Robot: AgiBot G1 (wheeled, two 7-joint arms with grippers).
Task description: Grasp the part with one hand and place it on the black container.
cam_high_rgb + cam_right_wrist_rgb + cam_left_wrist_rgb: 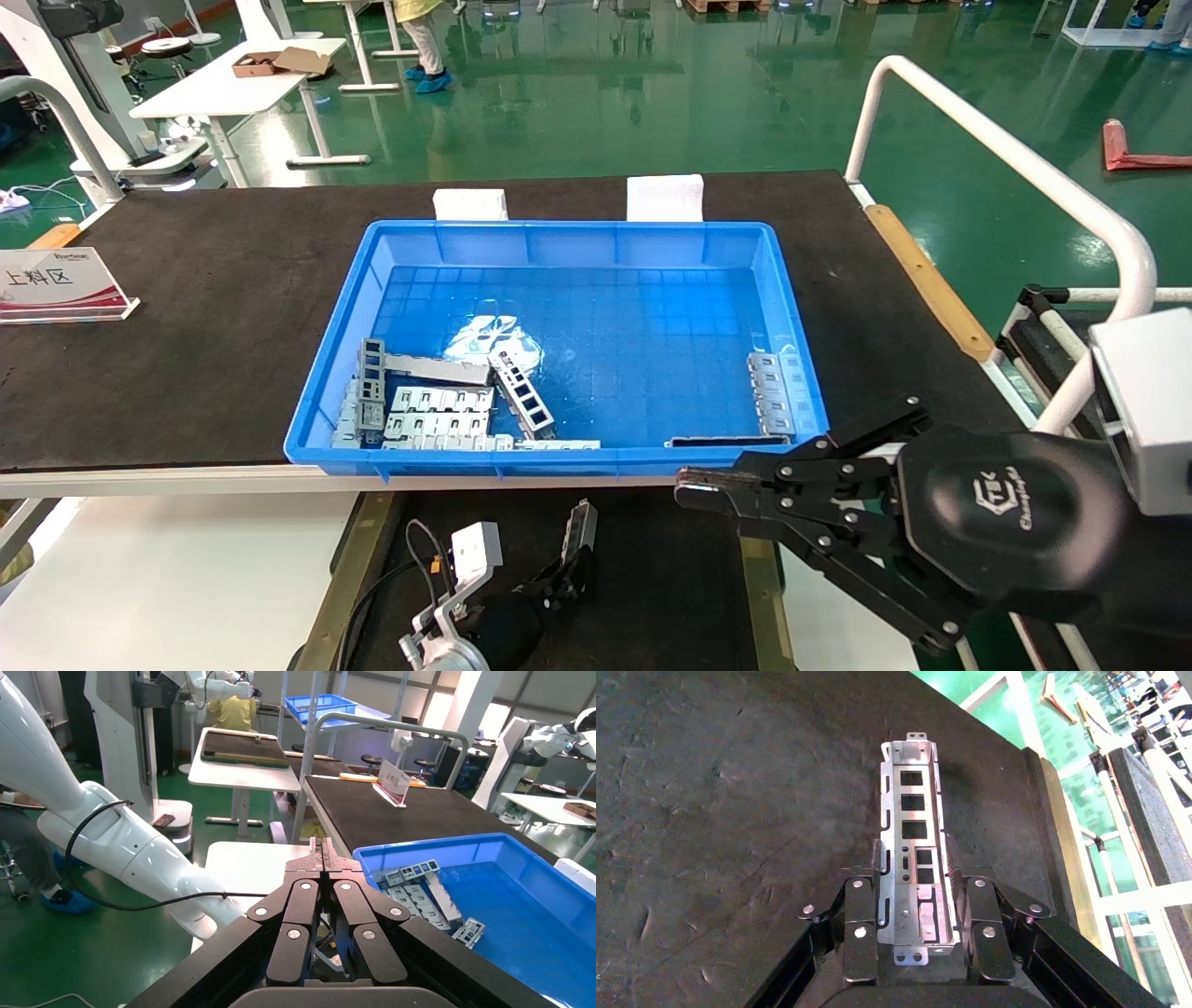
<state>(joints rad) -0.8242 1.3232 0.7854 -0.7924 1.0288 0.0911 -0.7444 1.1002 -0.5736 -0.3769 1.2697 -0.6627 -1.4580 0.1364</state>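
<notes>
You are in the placing step: your left gripper (918,903) has its jaws clamped on the part (914,839), holding it by one end low over the black container (722,811), whose matte surface fills the left wrist view beneath it. From the head view the left gripper (573,559) sits below the blue bin (559,238), over the container (670,578). The part's long axis runs straight out from the jaws, its free end pointing away from the wrist, and its row of rectangular cutouts faces the camera. I cannot tell whether it touches the surface yet. Next, I judge you need to release it and lift clear. Your right gripper (694,489) waits by the bin's near right corner, jaws pressed together and empty.
</notes>
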